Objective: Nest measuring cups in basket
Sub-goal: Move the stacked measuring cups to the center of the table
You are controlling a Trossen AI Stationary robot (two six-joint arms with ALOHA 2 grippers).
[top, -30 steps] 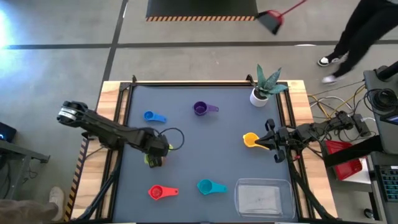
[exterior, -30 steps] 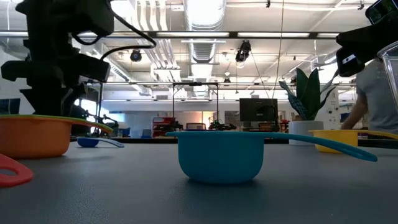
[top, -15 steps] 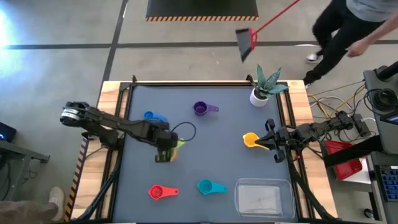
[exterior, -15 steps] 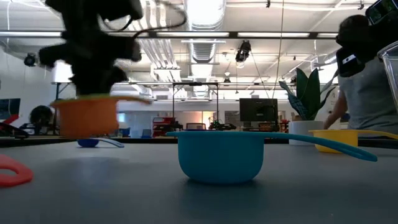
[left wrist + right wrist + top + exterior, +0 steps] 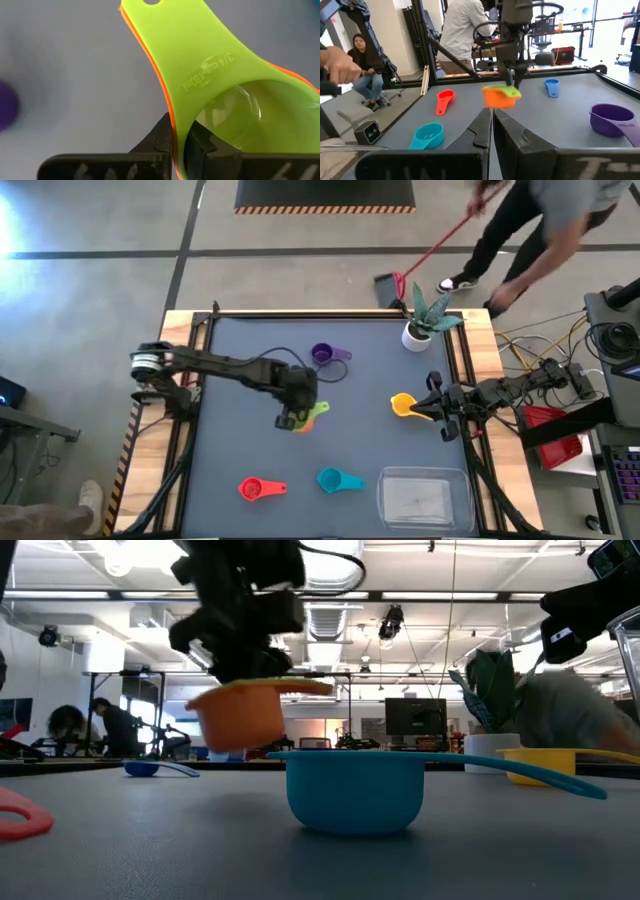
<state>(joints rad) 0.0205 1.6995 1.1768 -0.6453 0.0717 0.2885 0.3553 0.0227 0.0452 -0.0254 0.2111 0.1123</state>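
My left gripper [image 5: 293, 418] is shut on an orange cup [image 5: 240, 718] with a green cup [image 5: 235, 105] nested in it, above the table's middle. The purple cup [image 5: 322, 355] stands just beyond them. The yellow cup [image 5: 403, 405] rests on its base beside my right gripper [image 5: 432, 408], which is shut and raised near the right edge. The red cup [image 5: 253, 489] and the teal cup [image 5: 332, 479] sit near the near edge. The blue cup [image 5: 551, 86] lies under my left arm in the high view. The clear basket [image 5: 422, 498] is at the near right corner. My left gripper pinches the nested cups' wall [image 5: 178, 150] beside the root of the handles. One finger [image 5: 200, 145] stands inside the green bowl and one [image 5: 161, 142] outside the orange wall. The fingers come from above, pointing down. The pair hangs clear of the table, nearly upright.
A white plant pot [image 5: 418, 333] stands at the far right corner. A person with a red broom [image 5: 430, 255] moves on the floor beyond the far edge. People show in the room [image 5: 465, 30] behind the table. Bare grey mat lies between the held cups and the basket.
My left gripper has lifted the orange and green cups off the mat near the left side. It has carried them up and toward the table's right, to the middle near the purple cup. The person with the broom has moved along the far edge.
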